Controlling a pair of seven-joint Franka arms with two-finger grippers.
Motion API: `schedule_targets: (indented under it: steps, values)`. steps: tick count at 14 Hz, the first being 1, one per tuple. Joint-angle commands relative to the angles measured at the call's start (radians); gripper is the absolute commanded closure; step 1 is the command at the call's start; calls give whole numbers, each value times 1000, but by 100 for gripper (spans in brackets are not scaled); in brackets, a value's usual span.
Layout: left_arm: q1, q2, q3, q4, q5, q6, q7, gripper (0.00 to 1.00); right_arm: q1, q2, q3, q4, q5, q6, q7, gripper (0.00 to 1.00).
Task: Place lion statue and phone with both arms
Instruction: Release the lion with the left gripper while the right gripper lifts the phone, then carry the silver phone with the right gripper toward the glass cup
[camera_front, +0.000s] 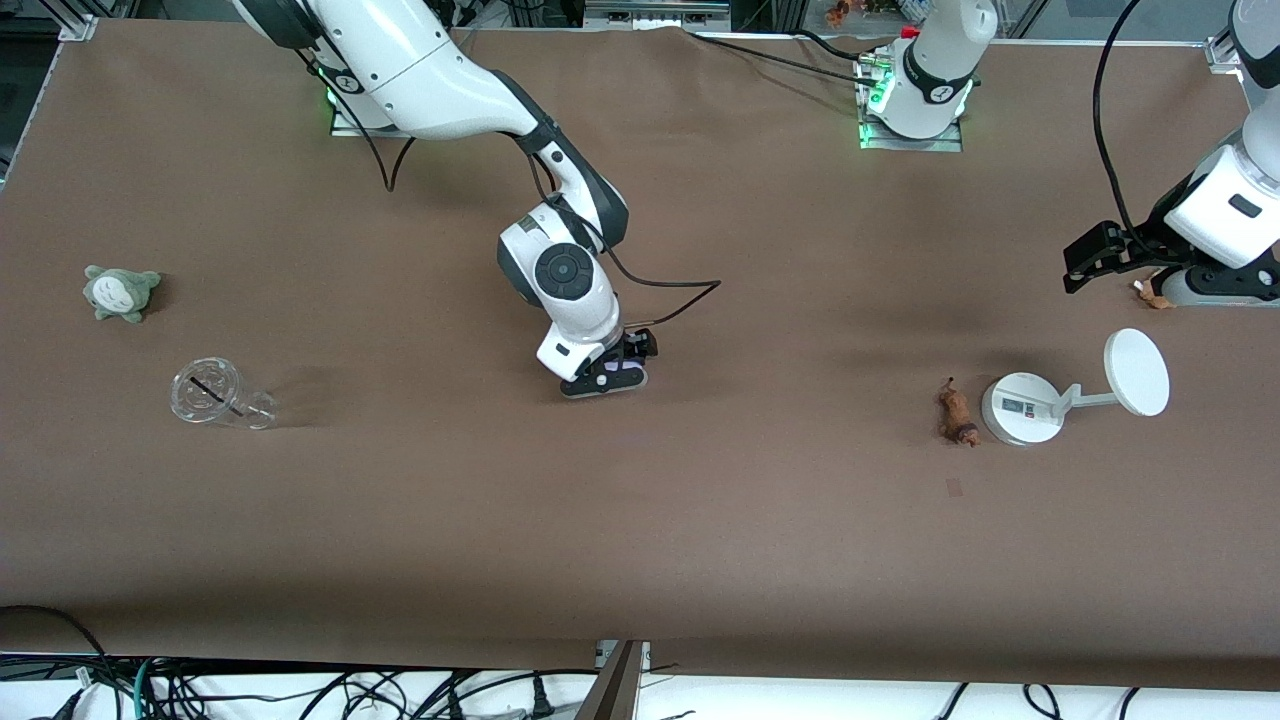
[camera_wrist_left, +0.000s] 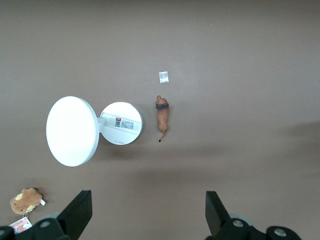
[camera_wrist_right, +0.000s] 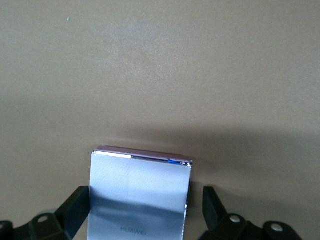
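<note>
At the centre of the front frame we saw the right end effector (camera_front: 612, 375) down on the tabletop (camera_front: 640, 520), its fingers straddling the phone (camera_wrist_right: 139, 195). A gap showed on one side, so we could tell it was not clamped but only bracketing it. We judged the low pose suited grasping the phone.

At the right edge of the frame, the left end effector (camera_wrist_left: 147, 217) hung with fingers apart and empty, apparently poised above its target. The lion (camera_front: 957, 412) lay at the lower right, just beside the white stand (camera_front: 1020, 408) (not touching).

We counted one phone, one lion, one stand, one clear cup (camera_front: 215, 396) on its side, and two plush toys: grey-green (camera_front: 120, 292) and brown (camera_wrist_left: 26, 200).
</note>
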Motion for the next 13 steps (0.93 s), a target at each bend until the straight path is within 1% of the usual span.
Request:
schedule_targets:
  steps: [1, 7, 8, 9, 10, 12, 13]
  values:
    - [-10, 23, 9, 27, -7, -20, 22, 0, 11, 33, -6, 35, -6, 28, 26, 0]
    - [-11, 23, 6, 37, -10, -31, 12, 0, 11, 56, -6, 35, -9, 63, 26, 0]
    - [-13, 27, 6, 46, -9, -31, 12, 0, 11, 57, -6, 34, -18, 68, 15, 19]
    - [-11, 33, 6, 47, -10, -32, 11, 0, 10, 53, -8, 35, -18, 69, 14, 77]
    - [-10, 34, 9, 47, -10, -50, 11, 0, 5, 43, -8, 35, -17, 65, 14, 94]
    - [-2, 35, 10, 47, -10, -72, 16, 0, -11, 7, -12, 32, -18, 49, 8, 95]
    - [-2, 37, 10, 47, -10, -75, 12, 0, -31, -31, -18, 32, -18, -4, 0, 95]
